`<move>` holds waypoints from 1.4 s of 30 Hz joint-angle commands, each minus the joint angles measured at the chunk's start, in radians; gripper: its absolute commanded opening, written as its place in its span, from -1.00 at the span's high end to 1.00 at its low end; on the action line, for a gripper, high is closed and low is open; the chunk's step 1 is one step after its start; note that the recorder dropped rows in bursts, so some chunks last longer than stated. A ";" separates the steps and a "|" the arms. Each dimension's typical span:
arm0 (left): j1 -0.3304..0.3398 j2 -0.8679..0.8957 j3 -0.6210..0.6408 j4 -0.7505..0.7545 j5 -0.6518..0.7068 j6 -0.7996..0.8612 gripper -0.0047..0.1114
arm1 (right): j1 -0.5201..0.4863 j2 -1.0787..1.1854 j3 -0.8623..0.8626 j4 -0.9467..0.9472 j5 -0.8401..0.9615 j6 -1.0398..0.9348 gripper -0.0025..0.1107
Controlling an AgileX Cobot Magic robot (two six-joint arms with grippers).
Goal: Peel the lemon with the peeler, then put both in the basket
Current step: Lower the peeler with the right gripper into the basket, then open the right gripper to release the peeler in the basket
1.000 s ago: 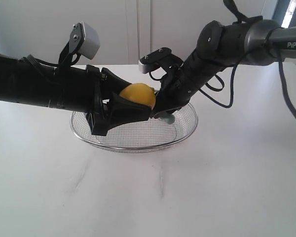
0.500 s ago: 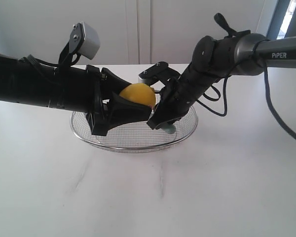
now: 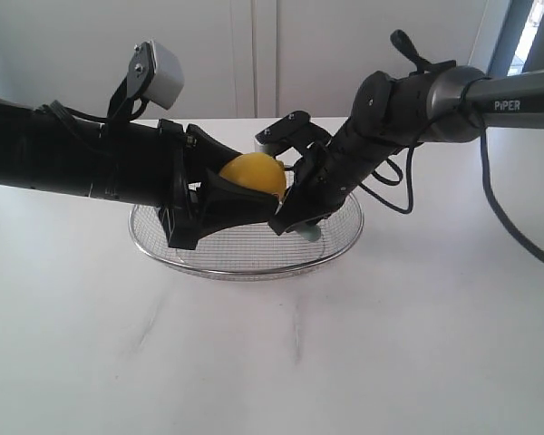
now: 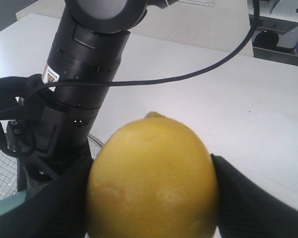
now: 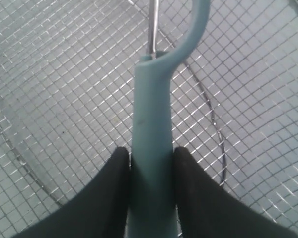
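White table [image 3: 435,344] outside; right wrist alone shows fingers [image 5: 109,198] pinching peeler [image 5: 151,148].

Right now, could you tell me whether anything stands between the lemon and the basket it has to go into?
Nothing visible does. The lemon is held in the left gripper above the basket, whose mesh looks bare. The right gripper, clamping the peeler, hangs beside the lemon over the basket, crowding that side.

One yellow lemon [image 4: 151,168], one teal peeler [image 5: 151,99], one wire-mesh basket [image 3: 236,256], two hands, left hand [image 4: 151,210], right hand [image 5: 151,198]
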 commanded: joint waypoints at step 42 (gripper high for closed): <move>-0.001 -0.008 -0.005 -0.018 0.018 -0.005 0.92 | 0.000 0.018 -0.003 -0.002 0.009 -0.004 0.05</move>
